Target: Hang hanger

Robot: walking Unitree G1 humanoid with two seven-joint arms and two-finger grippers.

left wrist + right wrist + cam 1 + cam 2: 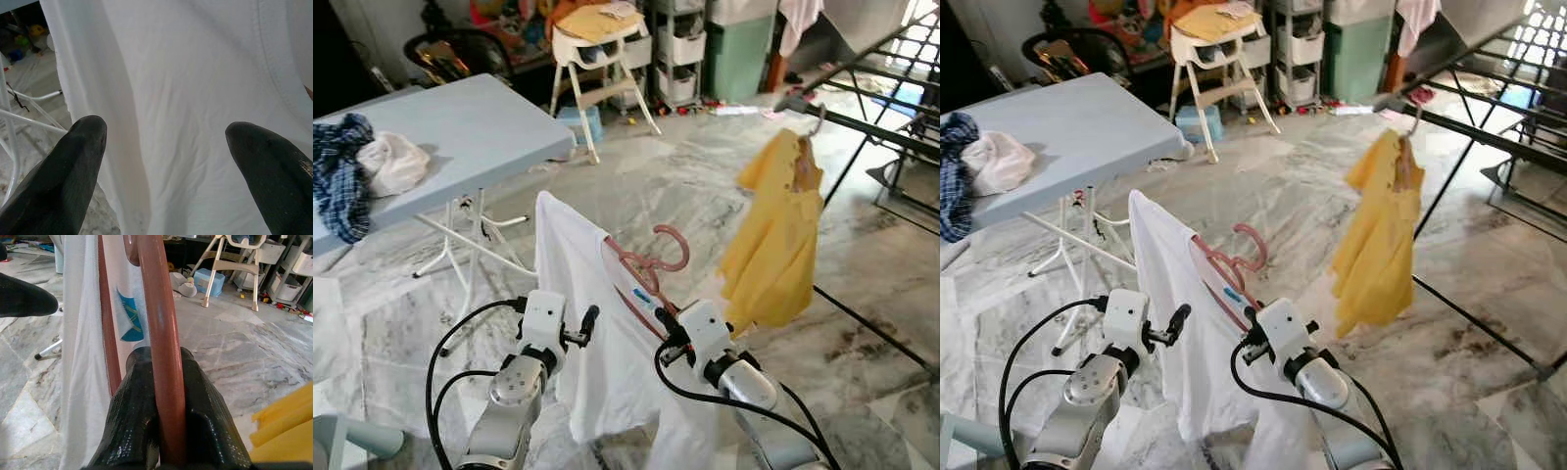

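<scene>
Hanger (164, 333) clamped between right tool (164, 431) fingers, carrying white shirt (587, 323).

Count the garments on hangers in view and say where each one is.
2. The white shirt sits on the pink hanger gripped by the right gripper. The yellow shirt hangs from the drying rack on the right. Others may be hidden off-frame.

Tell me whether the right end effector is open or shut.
Shut: in the right wrist view, the right end effector has its fingers pressed against the pink hanger.
</scene>
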